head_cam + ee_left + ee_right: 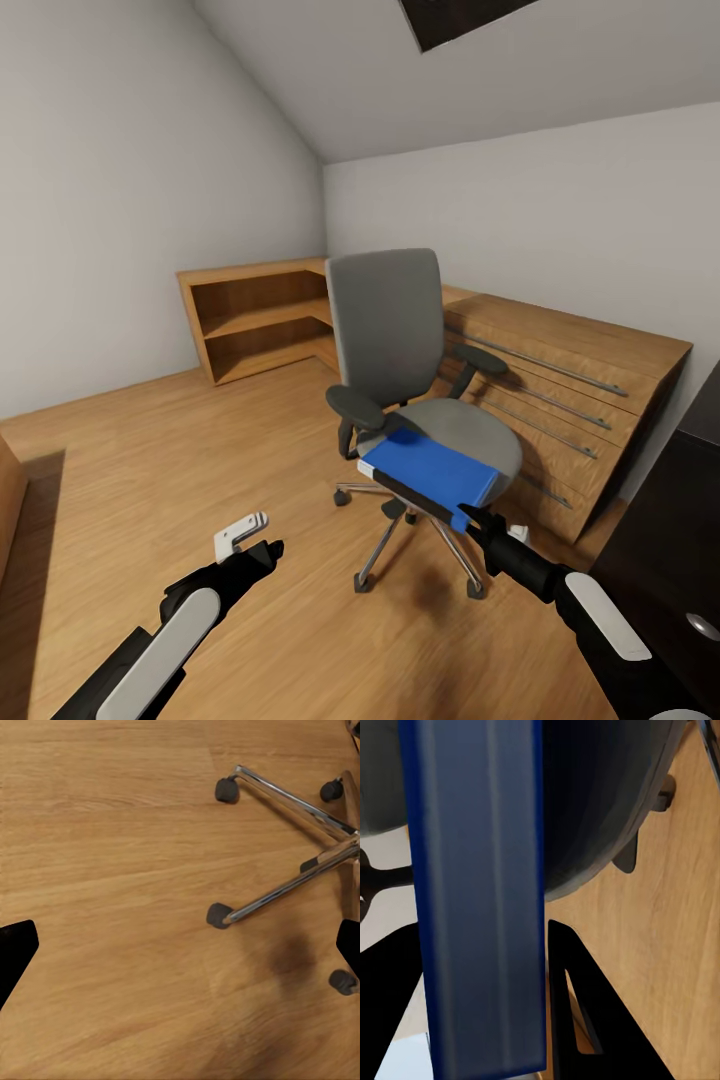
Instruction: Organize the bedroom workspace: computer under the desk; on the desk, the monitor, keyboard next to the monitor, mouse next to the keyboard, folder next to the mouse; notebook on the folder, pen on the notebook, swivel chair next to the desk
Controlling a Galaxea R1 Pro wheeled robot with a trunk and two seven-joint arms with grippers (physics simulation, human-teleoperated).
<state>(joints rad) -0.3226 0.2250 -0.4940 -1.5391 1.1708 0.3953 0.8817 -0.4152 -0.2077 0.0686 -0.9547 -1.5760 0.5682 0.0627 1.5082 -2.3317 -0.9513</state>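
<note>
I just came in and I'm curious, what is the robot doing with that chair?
The robot is lifting the blue folder off the seat of the grey swivel chair. Its right gripper is at the folder's near edge, one finger on each side of it. The left gripper hangs open over the wooden floor, holding nothing.
</note>
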